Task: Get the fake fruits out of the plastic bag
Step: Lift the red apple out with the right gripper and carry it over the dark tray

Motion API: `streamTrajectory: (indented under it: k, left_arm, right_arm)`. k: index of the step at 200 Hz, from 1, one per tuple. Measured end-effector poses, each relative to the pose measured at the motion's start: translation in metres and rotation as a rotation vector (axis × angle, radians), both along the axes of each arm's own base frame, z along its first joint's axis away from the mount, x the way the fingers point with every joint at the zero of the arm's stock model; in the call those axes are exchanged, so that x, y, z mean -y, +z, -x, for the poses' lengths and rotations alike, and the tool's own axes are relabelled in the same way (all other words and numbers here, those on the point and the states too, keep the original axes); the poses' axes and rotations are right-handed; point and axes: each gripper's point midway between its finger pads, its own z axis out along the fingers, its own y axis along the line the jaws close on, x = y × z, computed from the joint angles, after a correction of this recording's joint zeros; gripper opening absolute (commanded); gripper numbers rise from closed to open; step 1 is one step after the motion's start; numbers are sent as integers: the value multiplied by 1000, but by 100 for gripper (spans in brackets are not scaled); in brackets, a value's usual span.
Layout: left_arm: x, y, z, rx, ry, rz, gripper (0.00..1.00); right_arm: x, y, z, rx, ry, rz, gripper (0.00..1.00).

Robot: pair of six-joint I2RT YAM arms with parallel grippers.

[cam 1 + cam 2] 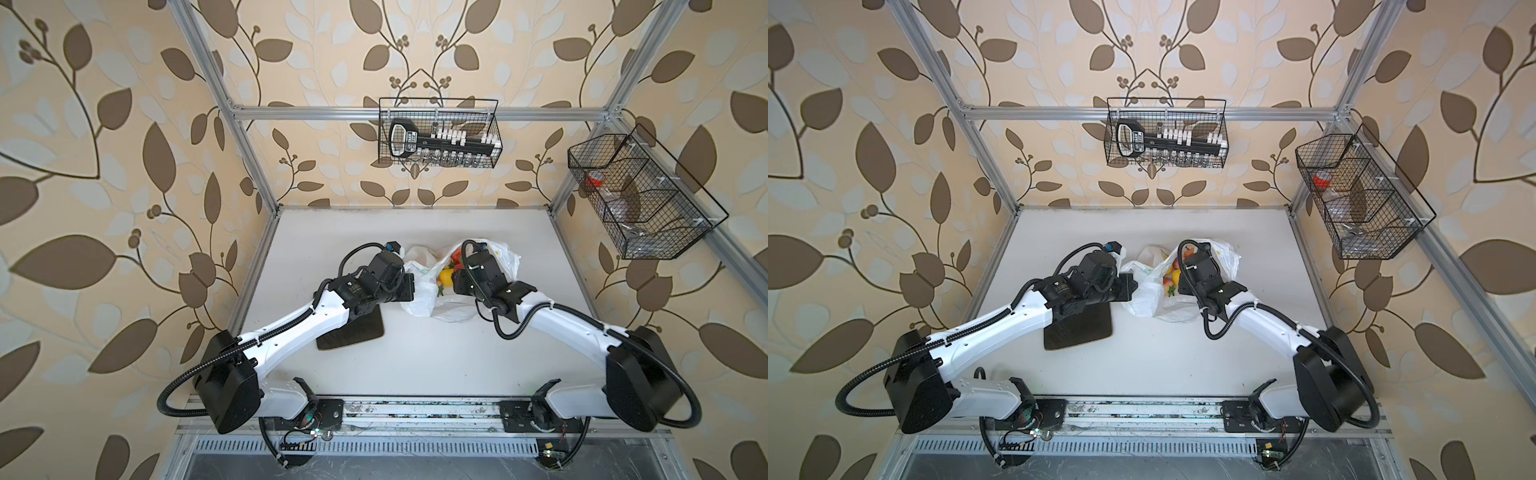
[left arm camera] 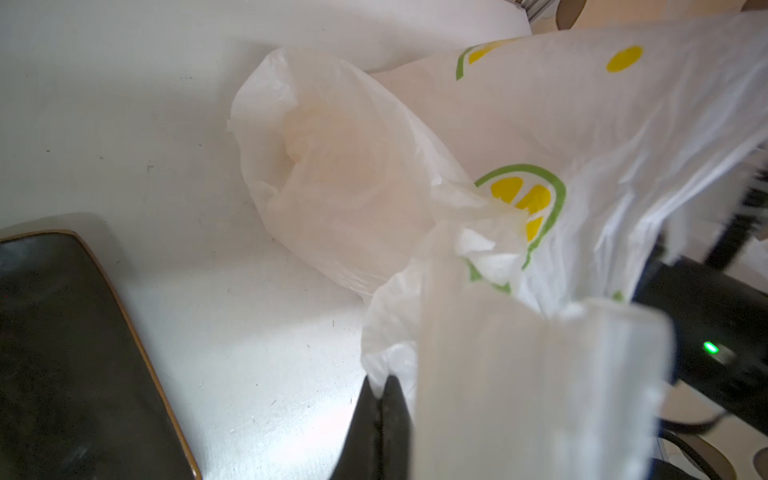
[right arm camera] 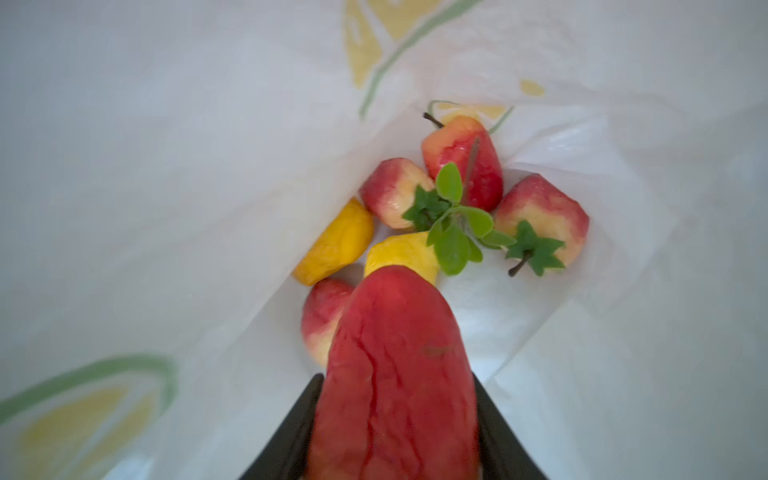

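The plastic bag (image 1: 417, 301) (image 1: 1140, 300), white with lemon prints, lies mid-table in both top views. My left gripper (image 2: 382, 383) is shut on a fold of the bag's edge (image 2: 390, 357) and holds that side up. My right gripper (image 3: 397, 376) is inside the bag (image 3: 166, 166), shut on a red fake fruit (image 3: 395, 324). Below it lie several more fake fruits: red-yellow apples (image 3: 461, 153), some with green caps (image 3: 540, 212), a yellow piece and an orange-yellow piece (image 3: 336, 245). In a top view, a yellow fruit (image 1: 446, 276) shows through the bag's mouth.
A dark square tray (image 1: 353, 332) (image 2: 62, 332) lies on the white table, left of the bag and partly under my left arm. Two black wire baskets hang on the walls: one at the back (image 1: 438, 133), one at the right (image 1: 640, 195). Aluminium frame posts line the table edges.
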Motion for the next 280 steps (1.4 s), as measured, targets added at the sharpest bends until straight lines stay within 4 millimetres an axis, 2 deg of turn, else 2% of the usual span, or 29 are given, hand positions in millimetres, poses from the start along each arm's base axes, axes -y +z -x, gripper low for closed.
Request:
streamTrajectory:
  k: [52,74,105,140,168,191,224,256,280]
  left_arm:
    - [-1,-6,-11,0,39,-35,0]
    - [0,-3,-16,12,44,-39,0]
    - [2,2,-18,32,34,-42,2]
    - [-2,3,-22,44,25,-56,2]
    - [-8,4,-32,53,26,-66,2]
    - [-17,4,-43,53,44,-68,1]
    - [-37,3,-62,56,89,-78,2]
    - [-48,-7,-77,37,116,-86,2]
    - [-50,-9,-79,30,121,-85,2]
  right_arm:
    - [-29,42,49,111,274,-67,32]
    - [-37,60,67,174,382,-79,31]
    - [-47,76,93,252,532,-66,32]
    - [-84,85,139,345,798,-18,32]
    - [-121,67,179,371,1014,46,31]
    - [-146,46,191,363,1090,79,29]
    - [-176,12,189,338,1105,114,28]
    - [-198,-22,177,300,1082,135,28]
    - [-213,-33,163,295,1045,151,27]
